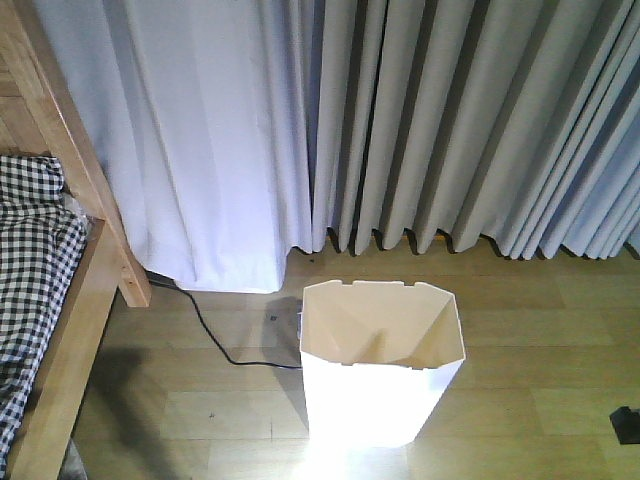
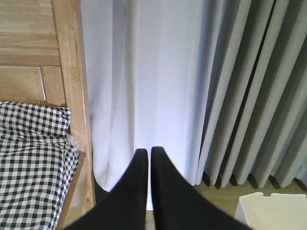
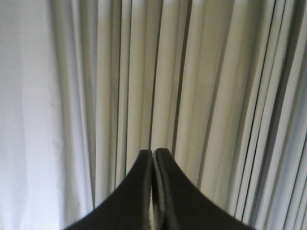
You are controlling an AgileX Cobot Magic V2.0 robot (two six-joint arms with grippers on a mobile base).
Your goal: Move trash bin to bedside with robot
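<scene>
Standing upright on the wooden floor [image 1: 520,350], the trash bin [image 1: 380,370] sits near the middle of the front-facing view, its octagonal rim open to the camera and its cream inside lit, while its white front wall is washed out by glare near the bottom edge. The bin is free of both arms; nothing touches it. To its left, well apart across bare floor, the bed [image 1: 70,300] shows its light wooden frame and post, with black-and-white checked bedding [image 1: 25,260] lying inside the frame. A black cable [image 1: 215,340] trails over the floor from the foot of the white curtain [image 1: 200,150] toward the bin's left side. Grey pleated curtains [image 1: 480,120] hang behind the bin, reaching the floor. A small dark object at the right edge of that view is too cut off to identify.

In the left wrist view the left gripper [image 2: 145,152] has its two black fingers drawn almost together, only a thin slit between the tips, and holds nothing; the bed frame and checked bedding lie to its left, and a corner of the bin's rim shows at lower right. In the right wrist view the right gripper [image 3: 153,152] is likewise pressed closed and empty, facing the pleated curtains
</scene>
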